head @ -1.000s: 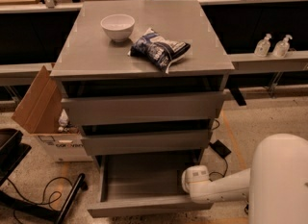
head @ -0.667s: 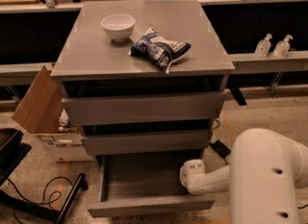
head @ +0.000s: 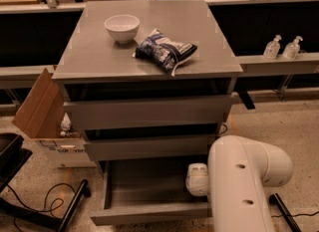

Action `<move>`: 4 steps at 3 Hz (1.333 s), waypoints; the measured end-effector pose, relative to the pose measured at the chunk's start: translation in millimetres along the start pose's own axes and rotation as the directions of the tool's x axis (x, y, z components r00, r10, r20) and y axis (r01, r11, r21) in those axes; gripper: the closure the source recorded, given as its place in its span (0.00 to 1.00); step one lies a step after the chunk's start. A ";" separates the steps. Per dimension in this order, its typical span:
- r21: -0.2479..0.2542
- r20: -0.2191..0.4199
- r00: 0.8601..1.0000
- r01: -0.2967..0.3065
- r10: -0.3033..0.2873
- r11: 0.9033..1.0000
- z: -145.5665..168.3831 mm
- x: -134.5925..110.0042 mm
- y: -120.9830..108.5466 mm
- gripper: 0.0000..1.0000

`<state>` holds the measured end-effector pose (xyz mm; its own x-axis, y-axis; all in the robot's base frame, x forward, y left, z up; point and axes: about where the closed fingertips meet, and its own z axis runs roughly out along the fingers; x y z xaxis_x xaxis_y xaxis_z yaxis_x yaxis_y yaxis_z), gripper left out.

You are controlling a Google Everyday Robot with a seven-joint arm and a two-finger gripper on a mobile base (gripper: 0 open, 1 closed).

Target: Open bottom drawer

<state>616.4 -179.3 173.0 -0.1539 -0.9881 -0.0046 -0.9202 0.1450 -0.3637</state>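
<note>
Grey bottom drawer (head: 149,214) open; gripper (head: 197,179) at its R side.

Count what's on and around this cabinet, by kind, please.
Drawers: 3, the bottom drawer open
Bowl: 1
Snack bag: 1
Bottles: 2
Box: 1
End effector, at the bottom drawer's right side: 1
Total: 9

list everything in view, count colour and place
cabinet: 1, grey, centre
bottom drawer: 1, grey, lowest, pulled out
upper drawers: 2, grey, above it
bowl: 1, white, cabinet top, rear left
snack bag: 1, blue and white, cabinet top, right of bowl
cardboard box: 1, brown, floor left of cabinet
pump bottles: 2, pale, ledge at right
cable: 1, black, floor bottom left
arm: 1, white, bottom right
gripper: 1, white, at bottom drawer's right side, mostly hidden by arm
</note>
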 end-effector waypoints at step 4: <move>-0.066 0.022 0.981 -0.189 0.191 0.980 5.9 23.6 112.6 1.00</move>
<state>511.4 -186.5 126.4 -0.3191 -0.9430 -0.0942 -0.8961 0.3325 -0.2940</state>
